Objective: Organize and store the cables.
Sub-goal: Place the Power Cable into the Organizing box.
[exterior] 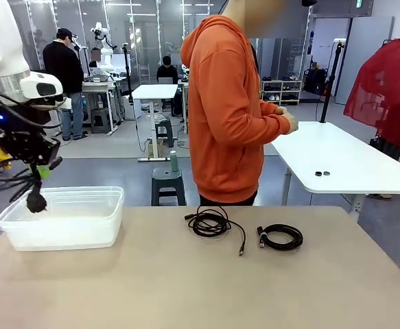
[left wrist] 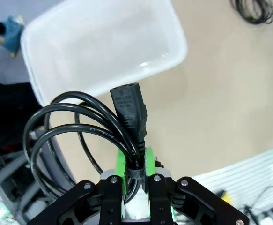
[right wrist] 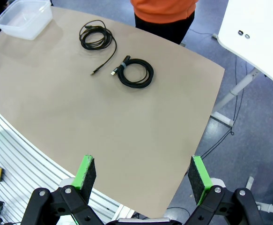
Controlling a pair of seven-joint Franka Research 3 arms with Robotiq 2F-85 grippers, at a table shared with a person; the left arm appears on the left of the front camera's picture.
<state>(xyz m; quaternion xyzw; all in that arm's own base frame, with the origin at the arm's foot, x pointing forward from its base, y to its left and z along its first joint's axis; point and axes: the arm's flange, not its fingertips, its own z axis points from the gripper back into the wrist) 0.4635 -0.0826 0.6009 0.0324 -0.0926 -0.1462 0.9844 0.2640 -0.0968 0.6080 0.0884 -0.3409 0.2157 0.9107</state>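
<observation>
In the front view, the left gripper [exterior: 42,173] hung over the near-left end of the clear plastic bin [exterior: 62,233]. It pinched a coiled power cord [exterior: 35,200] whose loops dangled just above the rim. Two more cables lay on the table [exterior: 186,288], well apart from the bin. One was a loose coil [exterior: 210,223] with a tail straying toward the robot, and just beside it lay a bound coil [exterior: 280,237]. A person [exterior: 230,110] in an orange hoodie stood at the far edge, hands held together and away from the cables.

In the left wrist view, the green pads were pressed on the power cord [left wrist: 80,131] just behind its moulded connector [left wrist: 127,105]. The loops bulged to one side, with the plastic bin [left wrist: 103,47] below and beyond them. The drop would likely go best if the coil were carried further over the bin's middle and lowered first. Letting go only once every loop sat inside the rim should keep the cord from draping over the wall.

In the right wrist view, the right gripper [right wrist: 141,176] stood spread wide, holding nothing, above the table's near edge. The loose coil [right wrist: 96,37], the bound coil [right wrist: 136,72] and the plastic bin [right wrist: 21,18] lay farther off.

The count was three cables, one held and two on the table, and one bin with nothing seen inside it.
</observation>
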